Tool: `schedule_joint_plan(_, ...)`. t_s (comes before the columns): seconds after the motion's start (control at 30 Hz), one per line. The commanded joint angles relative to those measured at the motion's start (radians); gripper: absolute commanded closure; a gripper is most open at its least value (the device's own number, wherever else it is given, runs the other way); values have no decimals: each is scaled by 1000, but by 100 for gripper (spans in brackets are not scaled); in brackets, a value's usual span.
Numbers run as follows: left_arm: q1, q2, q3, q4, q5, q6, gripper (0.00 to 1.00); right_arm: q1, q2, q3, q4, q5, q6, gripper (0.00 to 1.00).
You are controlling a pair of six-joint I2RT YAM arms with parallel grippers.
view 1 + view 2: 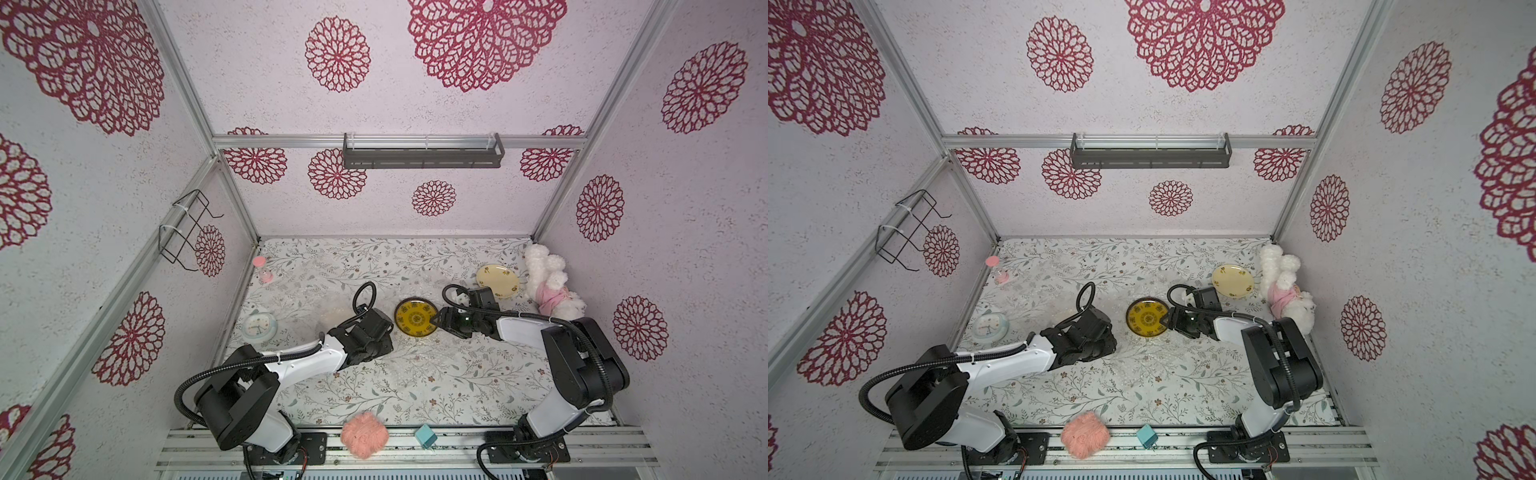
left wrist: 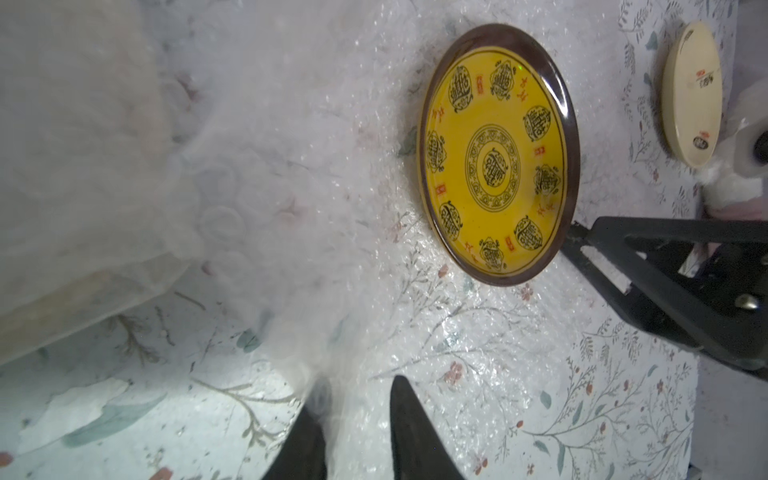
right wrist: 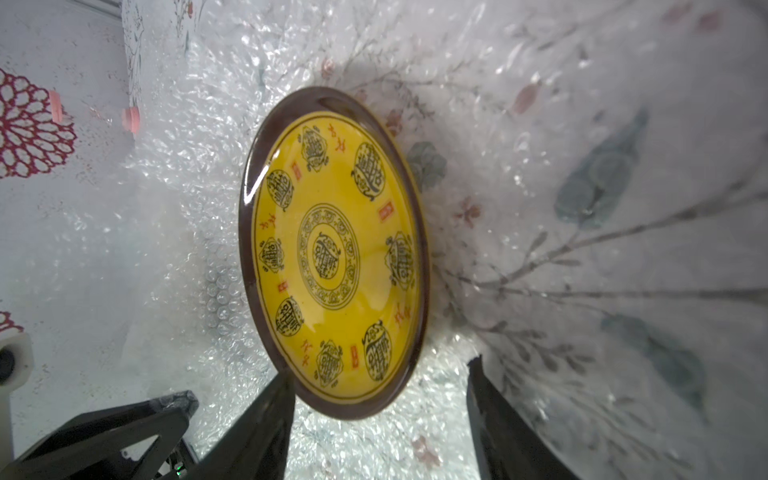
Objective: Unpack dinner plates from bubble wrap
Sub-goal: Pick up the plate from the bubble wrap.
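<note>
**Unwrapping of dinner plates by two arms, part-way through.** The yellow plate (image 1: 414, 322), dark-rimmed and patterned, is shown bare and face-up near the middle of the desk (image 1: 332, 399). It rests on a spread sheet of bubble wrap (image 2: 316, 137). A cream plate (image 1: 497, 280), also bare, is seen further back on the right arm's side, beside a white plush toy (image 1: 540, 266). A pale shape (image 2: 83, 174) is seen under folded film close to the left gripper. It is judged to be the third plate, not yet unwrapped, though its outline is blurred.

The right gripper (image 3: 380, 370) is set at the yellow plate's near rim. Its jaws are apart, one on either side of the rim, and are not closed on it. The left gripper (image 2: 357, 390) is shown with its jaws apart and a fold of film between them; no firm pinch can be seen.

**Handling.** The plates are judged stiff, glazed, slippery, breakable and moderately heavy. A hold is best taken across the rim with the jaws well seated, and lifts are best kept low. The film is judged light, limp and clingy. It is best pinched at a free edge or raised fold, away from the plate, so that the plate is not dragged along.
</note>
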Motion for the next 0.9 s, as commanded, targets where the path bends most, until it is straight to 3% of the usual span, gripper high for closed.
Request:
schedule_joint_plan(0.0, 7, -23, -20, -5, -32, -13, 60, 12, 10, 24, 53, 11, 23, 43)
schedule_joint_plan(0.23, 22, -52, -48, -5, -44, -20, 32, 25, 41, 32, 86, 31, 41, 54)
schedule_joint_plan(0.37, 30, -63, -60, -5, -44, -20, 27, 30, 57, 30, 113, 48, 56, 59)
schedule_joint_plan(0.87, 39, -54, -75, 20, -28, -24, 25, 40, 55, -22, 193, 160, 125, 80)
